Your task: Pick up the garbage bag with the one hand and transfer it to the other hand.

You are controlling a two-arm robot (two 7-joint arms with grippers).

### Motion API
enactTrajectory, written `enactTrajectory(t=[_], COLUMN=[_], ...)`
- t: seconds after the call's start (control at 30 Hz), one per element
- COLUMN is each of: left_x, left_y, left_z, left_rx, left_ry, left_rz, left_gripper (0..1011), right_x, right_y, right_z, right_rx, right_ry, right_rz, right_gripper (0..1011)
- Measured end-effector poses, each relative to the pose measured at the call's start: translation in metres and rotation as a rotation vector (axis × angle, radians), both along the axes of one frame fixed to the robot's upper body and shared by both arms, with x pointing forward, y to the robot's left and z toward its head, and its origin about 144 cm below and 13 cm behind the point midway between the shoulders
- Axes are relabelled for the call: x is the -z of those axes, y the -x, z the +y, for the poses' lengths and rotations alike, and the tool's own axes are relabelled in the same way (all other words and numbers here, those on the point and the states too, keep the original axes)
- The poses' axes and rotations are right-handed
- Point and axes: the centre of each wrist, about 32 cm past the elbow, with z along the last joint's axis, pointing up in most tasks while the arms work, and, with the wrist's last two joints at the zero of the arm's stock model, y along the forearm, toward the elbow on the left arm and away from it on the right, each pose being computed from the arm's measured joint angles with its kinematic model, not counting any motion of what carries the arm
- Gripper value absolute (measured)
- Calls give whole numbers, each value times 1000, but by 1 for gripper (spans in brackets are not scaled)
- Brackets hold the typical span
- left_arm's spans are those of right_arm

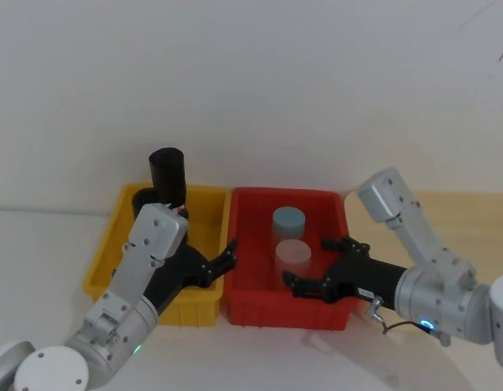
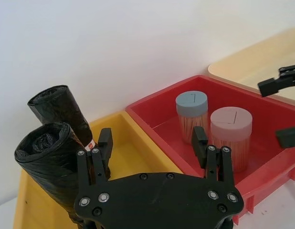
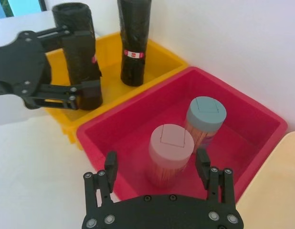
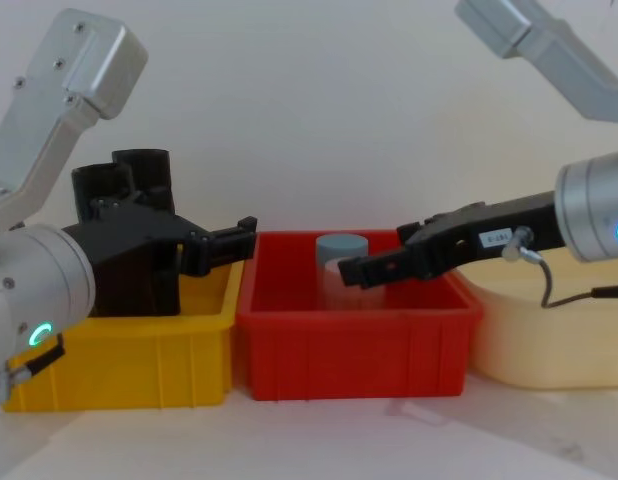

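Your left gripper (image 2: 152, 138) hangs over the yellow bin (image 1: 101, 261) at the side next to the red bin (image 1: 288, 193); its arm comes in low from the left with the forearm angled up and the wrist pointing toward the middle; the jaws are spread wide and hold nothing. The garbage bag (image 2: 42, 162) stands upright around the middle of the yellow bin, just beside one finger (image 2: 105, 143) and outside the gap between the two, so it is not gripped. The labelled roll (image 2: 59, 107) stands close behind it, leaning toward the wall (image 1: 251, 81); the two rolls are near each other, with a clear gap between them.

Your right gripper (image 1: 308, 262) reaches in from the right over the red bin's near right part, held about level, its jaws also spread apart and empty; the elbow is raised high above the cream tray (image 4: 529, 335).

Between the two grippers lies open room above the red bin; inside it stand a blue-capped jar (image 1: 289, 218) and a pink-capped jar (image 1: 293, 251), the pink one nearer you and right in front of the right gripper's fingertips; the shared bin walls sit between the left gripper and those jars.
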Motion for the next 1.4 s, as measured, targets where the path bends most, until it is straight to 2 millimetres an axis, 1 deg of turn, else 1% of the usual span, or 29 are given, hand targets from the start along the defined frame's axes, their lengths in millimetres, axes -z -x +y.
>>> enactTrajectory(t=[0.33,0.7,1.4], left_x=[0,0,0], left_y=[0,0,0], left_z=[0,0,0], left_rx=[0,0,0], left_ry=[0,0,0], left_rz=[0,0,0], left_gripper=[1002,1002,1002], right_x=[1,4,13], right_y=[-21,-34,-44], right_z=[11,18,25], right_rx=[8,11,-11], right_ry=[18,34,61], right_rz=[1,-1,16], right_gripper=[999,999,997])
